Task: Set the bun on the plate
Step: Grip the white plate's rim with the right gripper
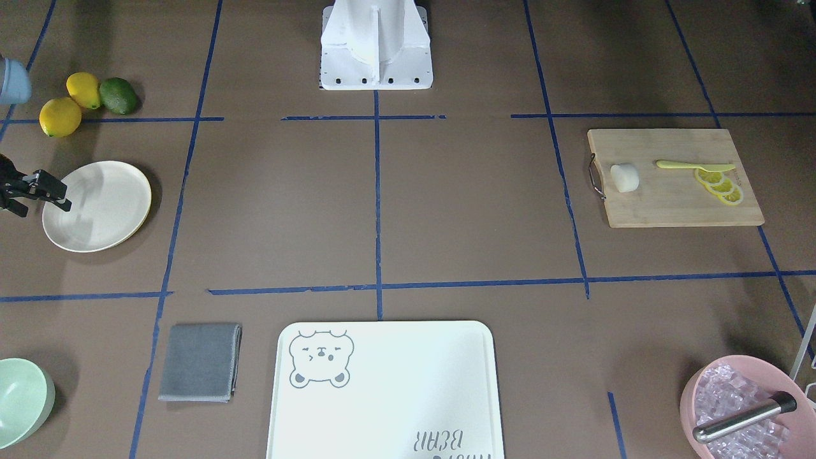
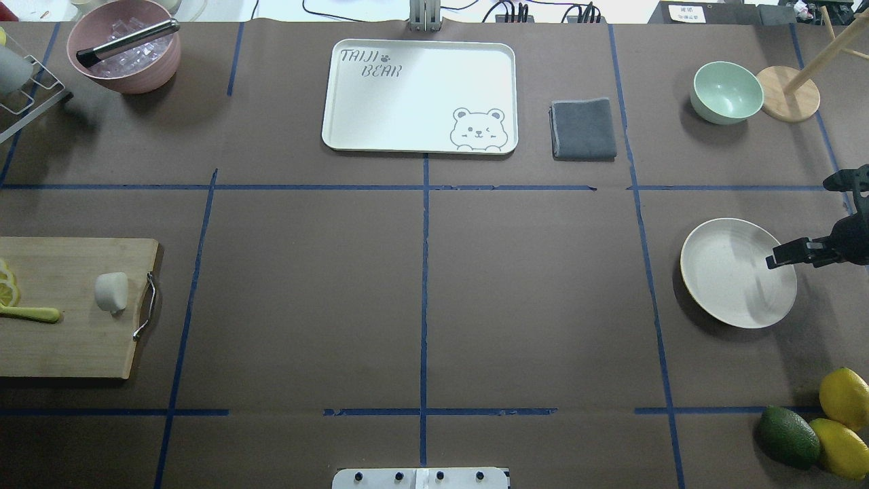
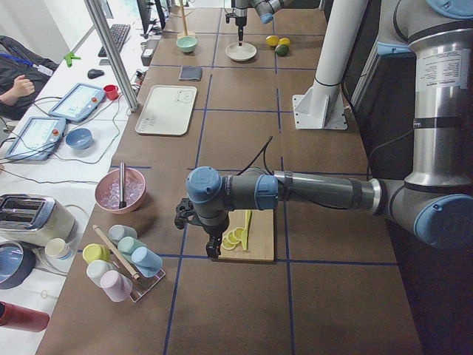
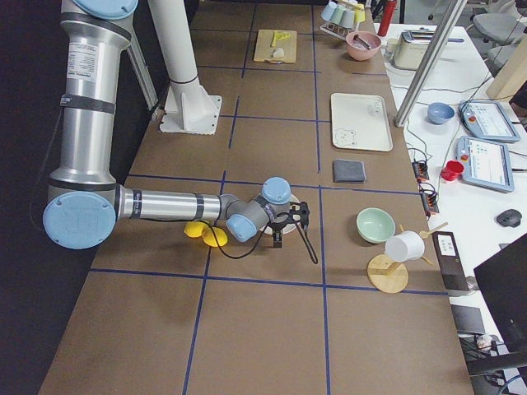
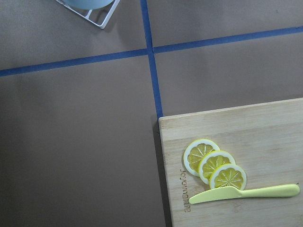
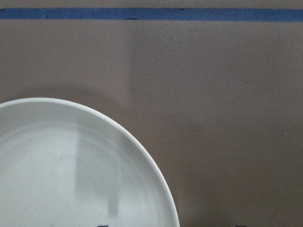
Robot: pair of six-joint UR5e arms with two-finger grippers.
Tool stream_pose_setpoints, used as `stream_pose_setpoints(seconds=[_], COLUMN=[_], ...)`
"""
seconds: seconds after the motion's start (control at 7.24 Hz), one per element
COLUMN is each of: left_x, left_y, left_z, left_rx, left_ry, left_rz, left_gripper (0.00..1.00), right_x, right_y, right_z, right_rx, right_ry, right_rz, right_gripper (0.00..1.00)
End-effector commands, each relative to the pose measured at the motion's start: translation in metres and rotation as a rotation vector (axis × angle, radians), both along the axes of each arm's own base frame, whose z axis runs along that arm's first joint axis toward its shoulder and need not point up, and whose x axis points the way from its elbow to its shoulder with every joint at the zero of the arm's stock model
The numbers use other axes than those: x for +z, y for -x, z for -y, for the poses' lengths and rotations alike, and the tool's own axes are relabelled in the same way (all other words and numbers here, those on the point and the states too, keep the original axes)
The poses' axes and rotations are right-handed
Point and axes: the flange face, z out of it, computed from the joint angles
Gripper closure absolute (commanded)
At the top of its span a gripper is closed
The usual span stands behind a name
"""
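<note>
The bun (image 1: pixel 625 177) (image 2: pixel 111 292), a small white lump, lies on the wooden cutting board (image 1: pixel 676 204) near its metal handle. The cream plate (image 1: pixel 95 217) (image 2: pixel 726 285) sits far across the table, with nothing on it. My right gripper (image 1: pixel 62 196) (image 2: pixel 781 258) hovers over the plate's outer edge; its fingertips barely show, spread wide, at the bottom of the right wrist view, so it is open and holds nothing. My left gripper (image 3: pixel 212 248) points down over the board's lemon-slice end and shows only in the exterior left view, wide open and holding nothing.
Lemon slices (image 5: pixel 215 165) and a yellow knife (image 5: pixel 244 193) lie on the board. Two lemons (image 2: pixel 842 414) and an avocado (image 2: pixel 787 436) sit near the plate. A bear tray (image 2: pixel 421 95), grey cloth (image 2: pixel 584 129), green bowl (image 2: pixel 726 92) and pink ice bowl (image 2: pixel 125 47) line the far side.
</note>
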Motion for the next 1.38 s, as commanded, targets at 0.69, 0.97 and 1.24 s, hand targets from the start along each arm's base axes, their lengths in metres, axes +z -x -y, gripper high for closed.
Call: stream_pose_setpoints(seconds=[0.69, 0.97, 1.24], left_x=[0.0, 0.002, 0.001], left_y=[-0.001, -0.001, -0.001], left_z=[0.0, 0.0, 0.0], left_rx=[0.001, 0.001, 0.001], left_ry=[0.0, 0.004, 0.003], left_rz=[-0.002, -0.002, -0.002], left_gripper=[0.0, 0.0, 0.0], right_x=[-0.034, -0.101, -0.21], right_y=[0.013, 0.043, 0.106], right_z=[0.014, 0.051, 0.082], right_rx=[-0.02, 0.0, 0.042], right_ry=[-0.045, -0.022, 0.019], right_rz=[0.057, 0.177, 0.303], right_gripper=[1.0, 1.0, 1.0])
